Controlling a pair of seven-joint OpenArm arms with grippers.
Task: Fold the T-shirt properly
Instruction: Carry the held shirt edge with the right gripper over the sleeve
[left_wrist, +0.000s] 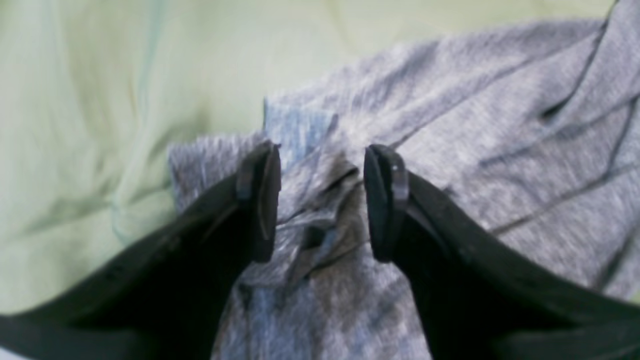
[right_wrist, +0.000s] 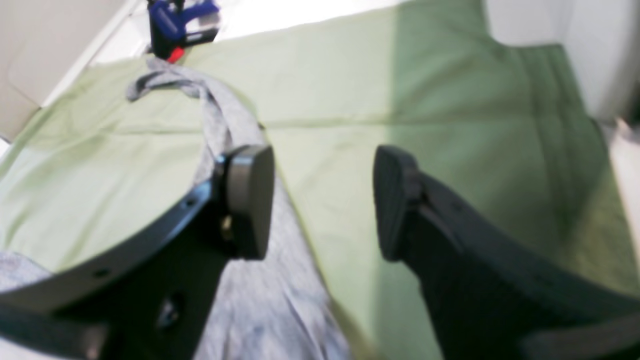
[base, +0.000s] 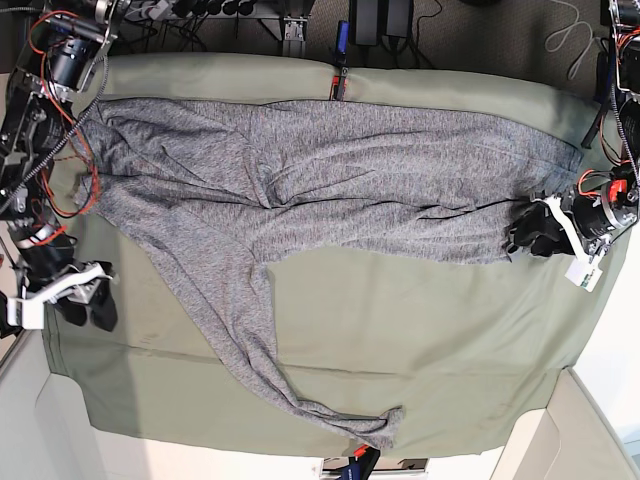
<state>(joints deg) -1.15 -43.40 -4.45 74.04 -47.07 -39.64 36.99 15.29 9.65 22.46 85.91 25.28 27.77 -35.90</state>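
Two grippers, both with jaws apart and holding nothing: my left gripper (left_wrist: 321, 202) hovers over a bunched edge of the T-shirt (base: 330, 180), my right gripper (right_wrist: 324, 202) beside a sleeve. The shirt sprawls across the green cloth (base: 420, 340).

The left black plastic end effector (left_wrist: 320, 202) has two curved matte fingers, each ending in a flat dark pad (left_wrist: 384, 200) with a ribbed edge. The right black end effector (right_wrist: 325, 202) carries a rounded grey-black pad (right_wrist: 249, 200); small screw holes and one brass-coloured screw show on its arm. In the base view, red and black cables run along both arms, with white parts near the wrists.
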